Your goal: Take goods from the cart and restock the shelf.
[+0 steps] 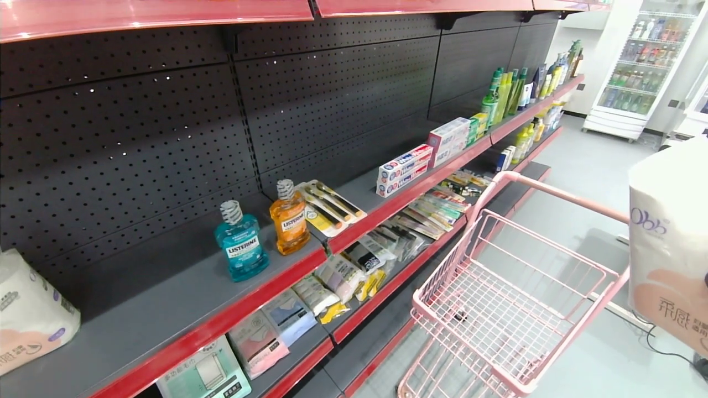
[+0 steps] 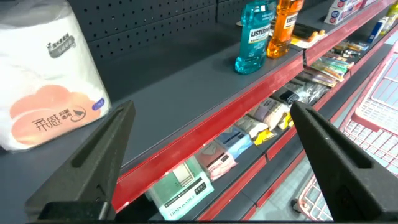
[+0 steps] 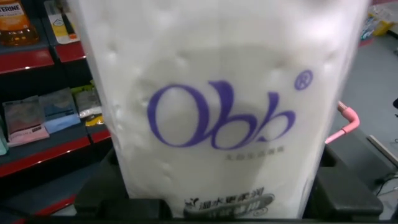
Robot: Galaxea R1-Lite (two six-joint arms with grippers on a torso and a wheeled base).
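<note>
**Right arm holds a tissue pack beside the cart**

The held tissue pack (image 1: 669, 243), white with purple lettering and a peach band low down, is in the air at the right side of the pink cart (image 1: 553, 190). The right gripper (image 3: 224, 208) is clamped around it, one dark finger showing at each lower corner of the pack. A second, shelved tissue pack (image 1: 30, 315) stands at the far left of the grey, red-edged shelf (image 1: 166, 309). The left gripper (image 2: 211, 109) hovers over that shelf near the shelved pack, its jaws spread wide and gripping nothing. Further right on the same shelf, a blue mouthwash bottle (image 1: 240, 243) and an orange mouthwash bottle (image 1: 289, 218) stand upright side by side. Beyond them lie toothbrush packs (image 1: 329, 204), then stacked toothpaste boxes (image 1: 404, 168).
</note>
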